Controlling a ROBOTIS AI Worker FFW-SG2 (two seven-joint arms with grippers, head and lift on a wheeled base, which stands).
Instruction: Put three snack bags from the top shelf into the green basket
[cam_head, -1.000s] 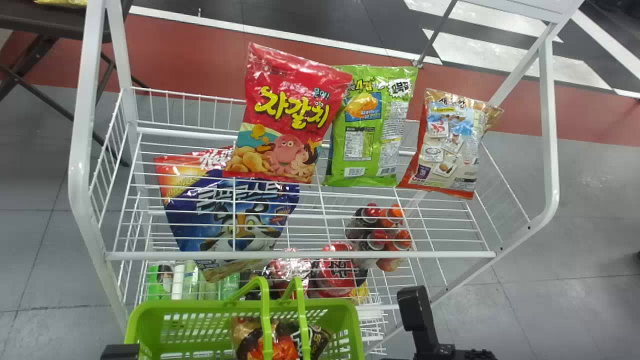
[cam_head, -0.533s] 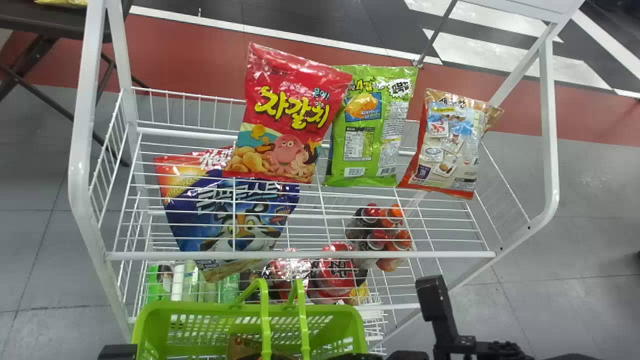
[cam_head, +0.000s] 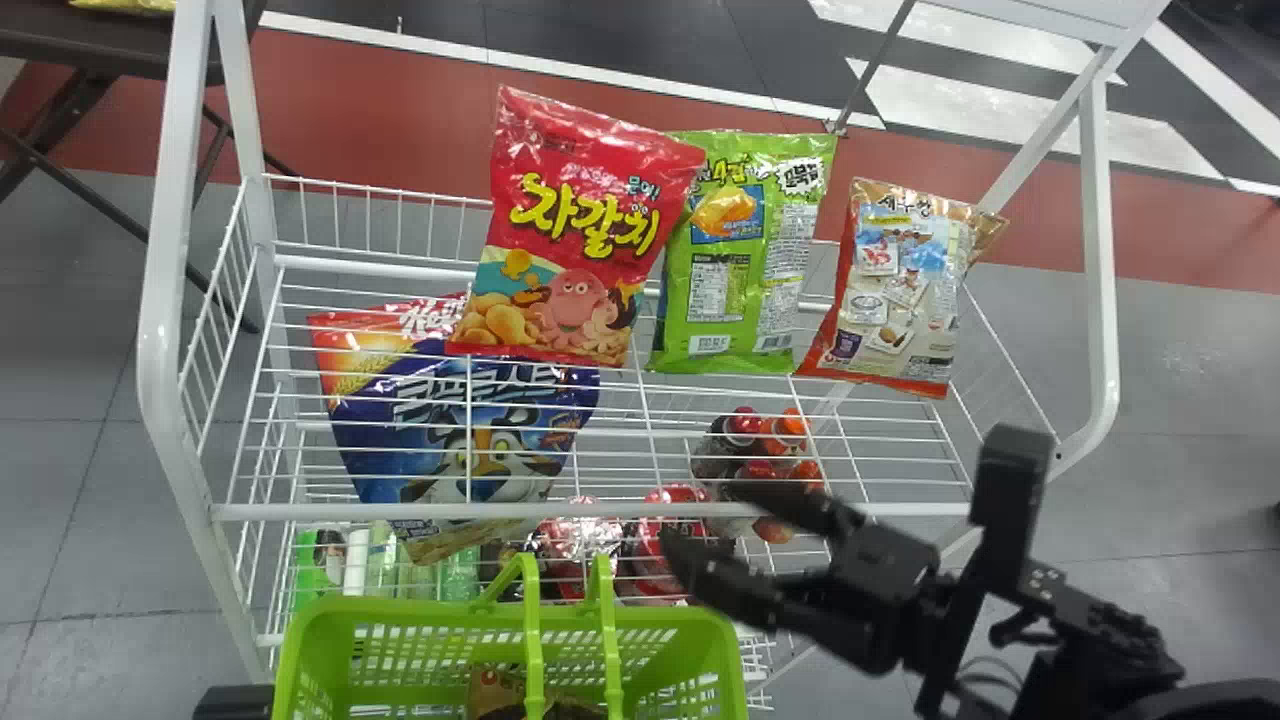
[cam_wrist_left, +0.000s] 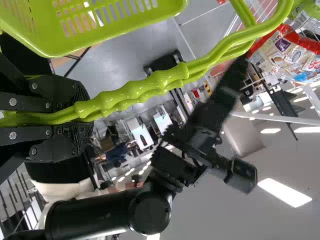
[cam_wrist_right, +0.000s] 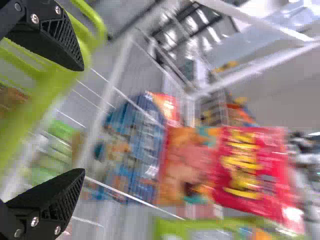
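Note:
In the head view, a red snack bag (cam_head: 580, 230), a green bag (cam_head: 743, 250) and an orange-and-beige bag (cam_head: 900, 290) lean side by side on the top shelf. The green basket (cam_head: 700, 640) stands in front, with a brown bag (cam_head: 495, 690) inside. My right gripper (cam_head: 708, 527) is open above the shelf's front edge, nearer than the bags and right of the basket handles. In the right wrist view, nothing lies between the fingers of this gripper (cam_wrist_right: 82, 119). My left gripper (cam_head: 235, 703) is at the bottom left; in the left wrist view, this gripper (cam_wrist_left: 82, 112) is shut on the basket handles (cam_wrist_left: 150, 87).
A blue cereal bag (cam_head: 470, 430) lies under the red bag's lower edge. Bottles (cam_head: 765, 440) and other packages show below through the wire shelf (cam_head: 610, 510). White posts (cam_head: 165, 300) frame both sides of the rack. The right arm stands close beyond the handles.
My right gripper has risen into view from around the basket's right side and now spreads over the shelf front. The basket has shifted slightly right. The bags on the shelf have stayed put.

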